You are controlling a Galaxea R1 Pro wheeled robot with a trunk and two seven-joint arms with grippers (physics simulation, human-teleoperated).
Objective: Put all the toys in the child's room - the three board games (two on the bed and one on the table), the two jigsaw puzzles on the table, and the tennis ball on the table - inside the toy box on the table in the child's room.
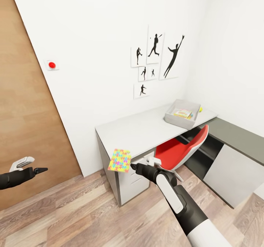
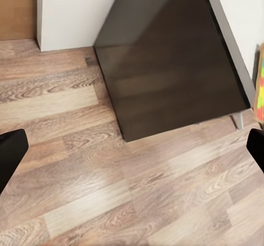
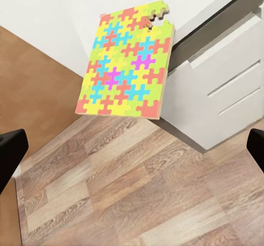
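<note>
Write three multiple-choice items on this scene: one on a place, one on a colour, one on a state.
1. Where is the toy box?
A. On the floor
B. On the far end of the table
C. On the chair

2. What colour is the chair's seat?
A. Blue
B. Grey
C. Red

3. How is the right tool?
A. Open
B. Shut on the jigsaw puzzle
C. Shut on a ball

Answers:
1 B: the toy box sits on the table near the room's corner.
2 C: the chair has a red shell.
3 A: the right tool has its fingers far apart, with the jigsaw puzzle ahead of them, ungripped.
</note>
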